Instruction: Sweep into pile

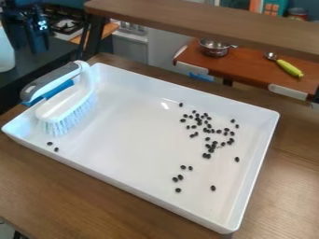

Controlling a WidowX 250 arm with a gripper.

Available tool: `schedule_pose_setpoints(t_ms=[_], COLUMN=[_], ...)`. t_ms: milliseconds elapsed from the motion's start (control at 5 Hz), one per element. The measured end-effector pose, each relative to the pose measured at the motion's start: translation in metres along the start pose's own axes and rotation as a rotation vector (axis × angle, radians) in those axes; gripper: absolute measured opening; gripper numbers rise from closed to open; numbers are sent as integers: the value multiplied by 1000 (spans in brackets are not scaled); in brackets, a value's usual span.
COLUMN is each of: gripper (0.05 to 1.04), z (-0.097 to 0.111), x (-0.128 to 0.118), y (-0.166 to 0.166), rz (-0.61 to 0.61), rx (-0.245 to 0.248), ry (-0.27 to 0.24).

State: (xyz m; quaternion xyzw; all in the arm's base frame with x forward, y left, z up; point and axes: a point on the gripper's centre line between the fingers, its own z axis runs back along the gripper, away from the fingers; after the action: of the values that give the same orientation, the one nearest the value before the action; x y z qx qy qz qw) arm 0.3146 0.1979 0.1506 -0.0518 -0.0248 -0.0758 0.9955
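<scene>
Oval black beans [218, 131] toward three o'clock are best being swept by level white bristles [67, 121]; black gripper's [37, 43] opening and hold aren't being revealed.

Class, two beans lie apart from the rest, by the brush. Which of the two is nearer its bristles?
The upper-left bean: it lies just below the bristles, while the other bean sits farther down and right.

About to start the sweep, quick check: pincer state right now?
Pincer: at the upper left, away from the brush; whether it is open or closed cannot be told.
</scene>
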Motion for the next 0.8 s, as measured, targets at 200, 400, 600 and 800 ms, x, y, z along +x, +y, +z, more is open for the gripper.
schedule_pose_setpoints(t_ms=[200, 400, 600, 800], gripper=[1003, 1003, 1003, 1003], z=[-16, -26, -33, -37], x=[-1, -3, -1, 1], y=[1, -2, -7, -8], rz=[5, 6, 12, 33], rx=[-33, -42, -31, 5], ry=[32, 34, 16, -20])
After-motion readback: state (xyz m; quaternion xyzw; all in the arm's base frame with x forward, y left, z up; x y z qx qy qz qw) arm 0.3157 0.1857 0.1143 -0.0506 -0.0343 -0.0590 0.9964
